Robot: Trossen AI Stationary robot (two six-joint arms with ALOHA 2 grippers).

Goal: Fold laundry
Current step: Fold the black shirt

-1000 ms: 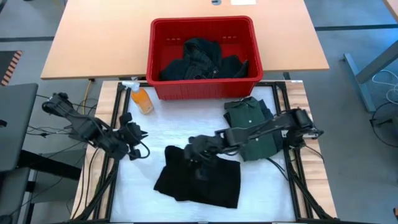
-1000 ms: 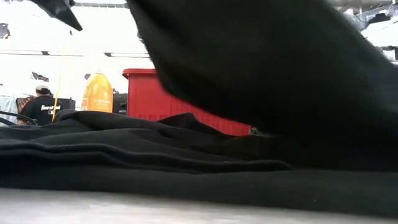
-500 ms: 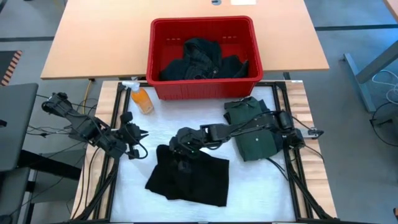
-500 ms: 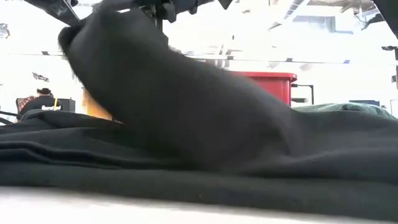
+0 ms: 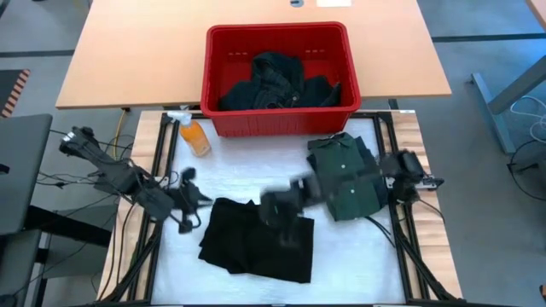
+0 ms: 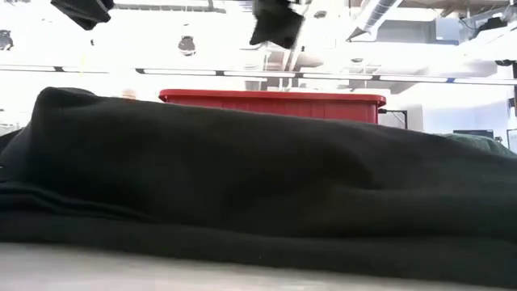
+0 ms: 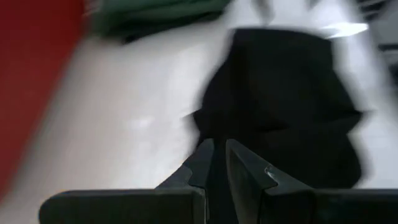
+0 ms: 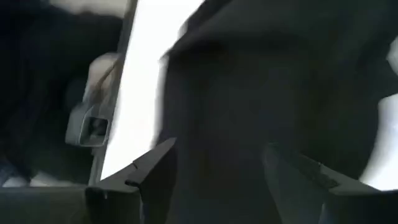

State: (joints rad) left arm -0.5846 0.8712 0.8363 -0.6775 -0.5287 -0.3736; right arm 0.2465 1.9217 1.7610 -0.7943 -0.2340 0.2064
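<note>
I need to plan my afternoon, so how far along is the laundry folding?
Done: a folded green shirt lies on the table. In hand: the black garment lies folded on the table, with the open right gripper above it and the shut left gripper beside it. Left: dark clothes fill the red basket.

A black garment (image 5: pixel 256 247) lies folded flat near the surface's middle, toward six o'clock. A dark green collared shirt (image 5: pixel 345 175) lies folded at its two o'clock. More dark garments (image 5: pixel 275 83) sit heaped at twelve o'clock.
</note>
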